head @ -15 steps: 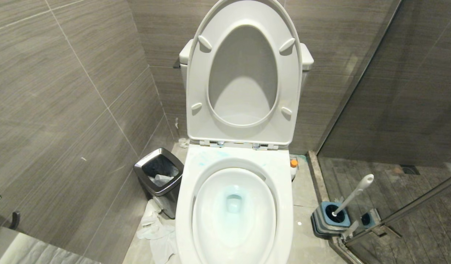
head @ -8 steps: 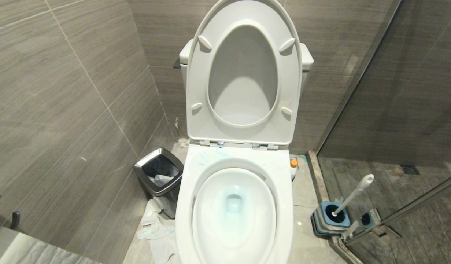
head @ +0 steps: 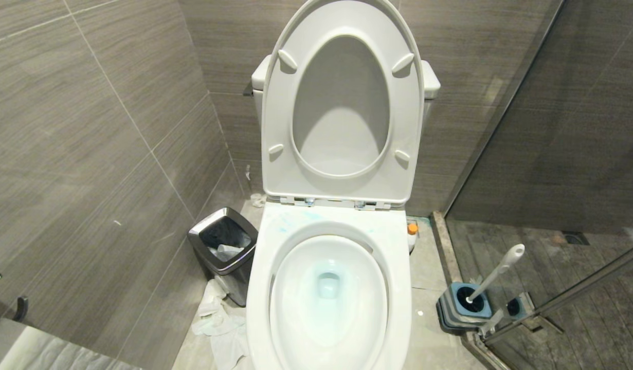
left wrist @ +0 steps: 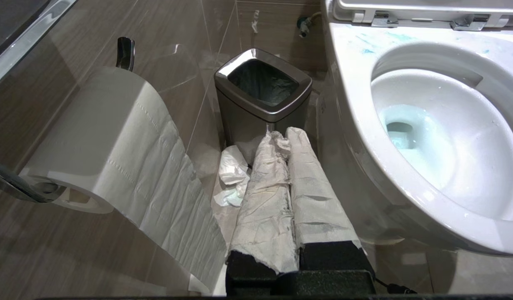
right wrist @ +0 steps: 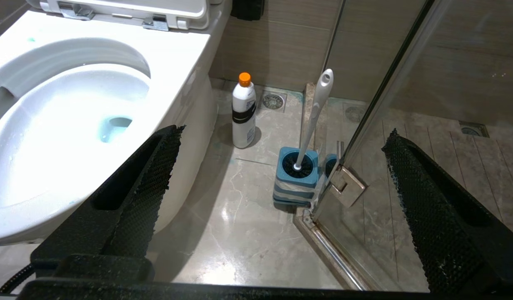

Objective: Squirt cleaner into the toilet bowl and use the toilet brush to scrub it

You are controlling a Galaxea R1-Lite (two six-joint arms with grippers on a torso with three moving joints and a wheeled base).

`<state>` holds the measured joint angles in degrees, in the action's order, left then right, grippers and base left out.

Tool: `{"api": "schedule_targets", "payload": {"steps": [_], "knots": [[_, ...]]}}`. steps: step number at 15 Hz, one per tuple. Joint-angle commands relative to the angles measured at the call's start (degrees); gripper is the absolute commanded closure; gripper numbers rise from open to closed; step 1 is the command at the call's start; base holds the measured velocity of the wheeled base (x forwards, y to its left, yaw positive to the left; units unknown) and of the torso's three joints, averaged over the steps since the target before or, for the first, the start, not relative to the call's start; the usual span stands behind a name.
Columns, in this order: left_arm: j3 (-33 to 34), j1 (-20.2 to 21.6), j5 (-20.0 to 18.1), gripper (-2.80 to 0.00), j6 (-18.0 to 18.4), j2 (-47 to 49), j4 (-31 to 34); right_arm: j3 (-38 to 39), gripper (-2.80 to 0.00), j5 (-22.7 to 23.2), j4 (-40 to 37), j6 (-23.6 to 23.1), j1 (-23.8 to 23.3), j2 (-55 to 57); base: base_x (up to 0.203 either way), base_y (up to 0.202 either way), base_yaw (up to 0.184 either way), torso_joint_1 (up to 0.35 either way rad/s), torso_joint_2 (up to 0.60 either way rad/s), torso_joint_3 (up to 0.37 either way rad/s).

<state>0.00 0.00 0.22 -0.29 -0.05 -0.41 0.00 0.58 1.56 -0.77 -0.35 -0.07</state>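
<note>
left gripper: jaws clenched together, both fingers wrapped in white paper, nothing between them. it hangs above the floor beside the toilet's left flank, tips toward the waste bin. not seen in head view.

right gripper: jaws released, spread wide, black textured pads well apart, nothing grasped. it hangs over the floor on the toilet's right side. not seen in head view either.

outward, right side: toilet brush stands in its blue-and-grey striped holder, handle leaning toward the glass door; holder sits on the floor against the door's bottom corner, near the metal hinge plate. cleaner stands upright on the floor, orange cap on, just beside the toilet's right flank, near the back wall and near a round floor drain. cleaner and holder apart, not touching.

centre: toilet bowl open, seat and lid both raised upright against the tank. water in the basin tinted turquoise; blue smears on the rim's back edge near the hinges.

outward, left side: waste bin on the floor between toilet and left wall, steel rim, dark liner, pale scrap inside per head view. crumpled paper lies on the floor in front of the bin, touching its base. paper roll on a wall holder at the left wall, loose sheet hanging down.

walls grey tile; shower area behind the glass has dark plank-style flooring.
</note>
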Motion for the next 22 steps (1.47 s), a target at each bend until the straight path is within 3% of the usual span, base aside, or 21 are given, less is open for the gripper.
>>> {"api": "schedule_targets", "payload": {"steps": [1,22], "knots": [[0.4,0.0,0.0,0.0,0.0,0.0,0.0,0.6,-2.8,0.0,0.0,0.0,0.0,-0.1,0.0,0.0,0.0,0.0,0.0,0.0],[0.4,0.0,0.0,0.0,0.0,0.0,0.0,0.6,-2.8,0.0,0.0,0.0,0.0,0.0,0.0,0.0,0.0,0.0,0.0,0.0]]}}
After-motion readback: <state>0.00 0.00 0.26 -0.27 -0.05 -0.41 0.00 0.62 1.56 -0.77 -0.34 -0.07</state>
